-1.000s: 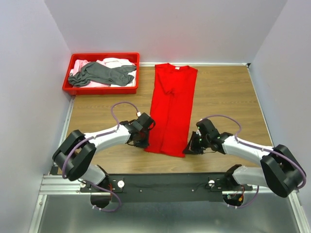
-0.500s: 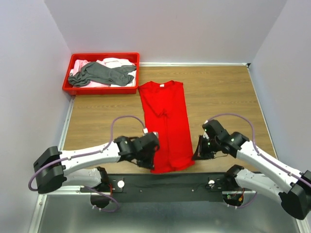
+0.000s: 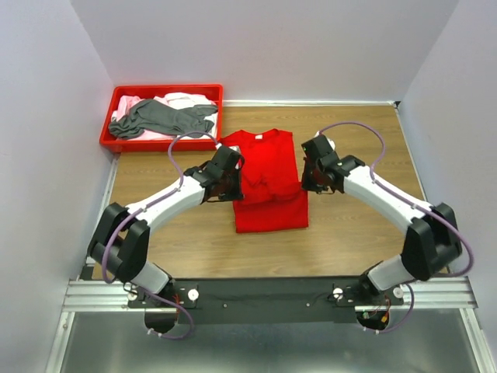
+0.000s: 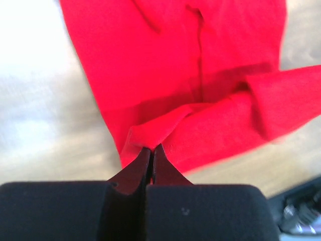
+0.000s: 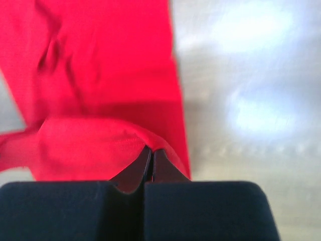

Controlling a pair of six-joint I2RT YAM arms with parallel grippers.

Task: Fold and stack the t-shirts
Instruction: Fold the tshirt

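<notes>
folding the red t-shirt [image 3: 268, 198] in half, we judge: our left claw [image 4: 151, 149] and right claw [image 5: 150, 150] are each pressed together, pinching a hem corner of thin, limp cloth. the shirt lies on the wood-grain table [image 3: 357, 225] just beside the rigid red tray [image 3: 159, 144]. next we should lay the hem flat, then let go.

Wooden table [image 3: 357, 233]: red t-shirt [image 3: 269, 210], tray [image 3: 159, 144]

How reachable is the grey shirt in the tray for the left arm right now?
Probably not yet: the left end effector is shut on a lifted edge of the red t-shirt. Otherwise the way looks free: the grey shirt lies uncovered on top in the red tray.
</notes>
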